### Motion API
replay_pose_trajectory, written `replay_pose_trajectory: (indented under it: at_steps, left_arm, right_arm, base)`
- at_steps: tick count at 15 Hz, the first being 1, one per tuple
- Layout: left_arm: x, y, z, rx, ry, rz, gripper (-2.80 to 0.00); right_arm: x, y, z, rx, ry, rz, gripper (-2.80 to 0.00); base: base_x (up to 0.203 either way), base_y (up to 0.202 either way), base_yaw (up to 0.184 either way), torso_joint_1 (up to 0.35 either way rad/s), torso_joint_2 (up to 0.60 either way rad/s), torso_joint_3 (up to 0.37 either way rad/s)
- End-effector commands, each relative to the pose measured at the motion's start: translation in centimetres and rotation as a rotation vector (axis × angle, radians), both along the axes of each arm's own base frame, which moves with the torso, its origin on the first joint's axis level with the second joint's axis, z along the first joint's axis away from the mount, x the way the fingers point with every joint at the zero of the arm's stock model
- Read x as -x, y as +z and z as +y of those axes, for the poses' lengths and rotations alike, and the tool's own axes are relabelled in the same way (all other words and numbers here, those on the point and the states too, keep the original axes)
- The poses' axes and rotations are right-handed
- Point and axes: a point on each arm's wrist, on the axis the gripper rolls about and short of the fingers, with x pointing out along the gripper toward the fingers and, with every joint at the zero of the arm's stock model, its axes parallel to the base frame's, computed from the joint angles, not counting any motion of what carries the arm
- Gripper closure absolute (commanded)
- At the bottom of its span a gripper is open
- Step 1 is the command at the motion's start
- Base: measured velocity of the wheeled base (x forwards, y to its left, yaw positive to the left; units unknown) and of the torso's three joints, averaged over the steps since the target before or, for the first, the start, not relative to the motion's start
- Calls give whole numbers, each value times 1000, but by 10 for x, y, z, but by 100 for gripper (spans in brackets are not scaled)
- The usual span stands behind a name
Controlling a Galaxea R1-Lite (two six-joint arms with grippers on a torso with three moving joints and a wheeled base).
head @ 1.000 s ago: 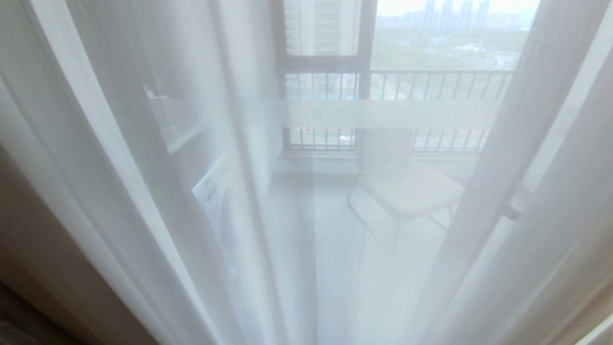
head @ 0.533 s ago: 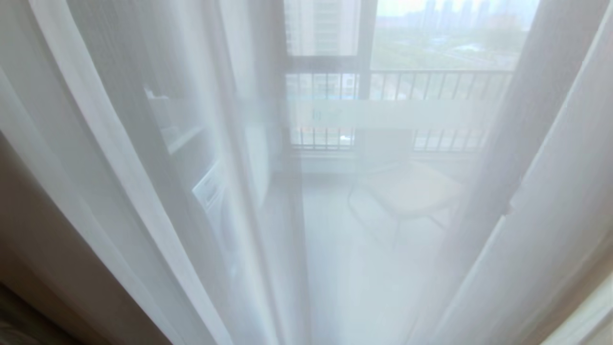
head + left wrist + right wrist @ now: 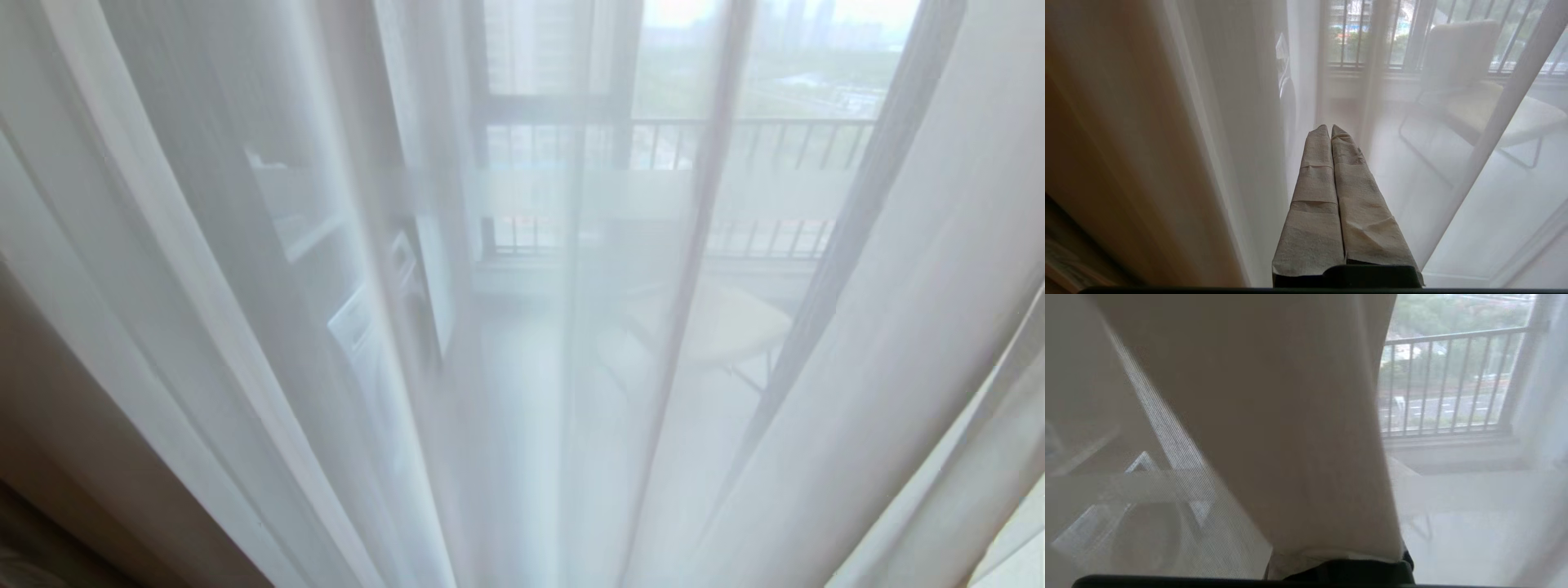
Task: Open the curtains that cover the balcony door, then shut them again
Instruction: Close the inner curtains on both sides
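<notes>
Head view shows sheer curtains [image 3: 522, 367] covering the glass; your right gripper [image 3: 1331, 555], fingers together under fabric, should sweep evenly.

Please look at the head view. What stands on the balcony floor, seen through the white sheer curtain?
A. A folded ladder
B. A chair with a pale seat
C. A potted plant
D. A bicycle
B: behind the sheer curtain a chair with a pale seat and thin metal legs stands on the balcony floor, in front of the railing.
</notes>
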Motion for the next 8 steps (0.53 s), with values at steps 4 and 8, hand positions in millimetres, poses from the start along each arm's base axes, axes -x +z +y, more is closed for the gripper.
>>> replay_pose_trajectory:
  at_steps: [4, 8]
  left_arm:
    - [0, 0, 0, 0, 1, -1, 0]
    - [0, 0, 0, 0, 1, -1, 0]
  right_arm:
    - [-6, -11, 38, 36, 182, 23, 0]
    - [-6, -19, 39, 62, 177, 47, 0]
  base:
    - [0, 0, 0, 0, 0, 0]
    - [0, 0, 0, 0, 0, 0]
